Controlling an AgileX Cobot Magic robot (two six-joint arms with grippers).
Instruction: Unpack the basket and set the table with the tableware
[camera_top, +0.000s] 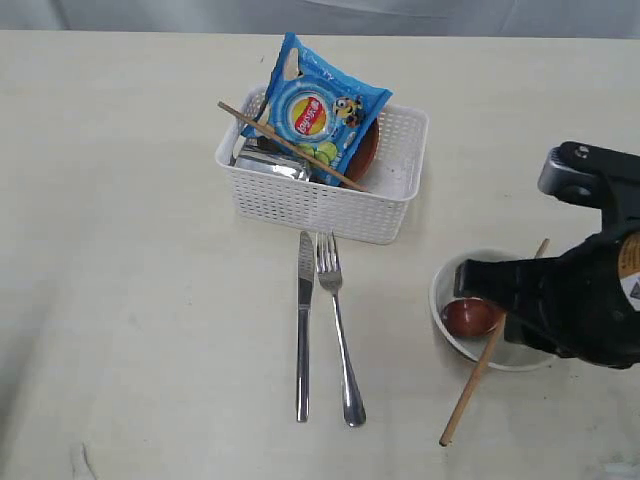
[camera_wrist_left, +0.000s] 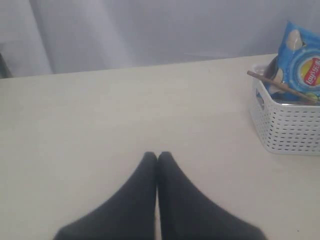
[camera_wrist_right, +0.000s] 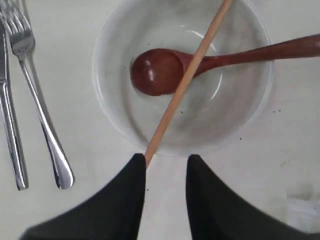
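The white basket (camera_top: 320, 205) stands at the back centre of the table (camera_top: 130, 250). It holds a steel cup (camera_top: 270, 162), a reddish-brown plate (camera_top: 366, 150) and one chopstick (camera_top: 290, 145) lying across its top. In front of it a knife (camera_top: 304, 330) and a fork (camera_top: 338, 330) lie side by side. On the right, the off-white bowl (camera_wrist_right: 125, 130) holds a dark red spoon (camera_wrist_right: 155, 75), and a second chopstick (camera_wrist_right: 190, 70) rests across its rim. My right gripper (camera_wrist_right: 166, 160) hangs partly open above the bowl's edge, nothing between its fingers. My left gripper (camera_wrist_left: 158, 156) is shut and empty, well away from the basket (camera_wrist_left: 290, 125).
A blue chip bag (camera_top: 315, 110) stands tilted in the basket, over the plate. The lower end of the chopstick (camera_top: 455, 420) on the bowl sticks out over the tabletop toward the front edge. My right arm (camera_top: 590, 300) covers the bowl's right side.
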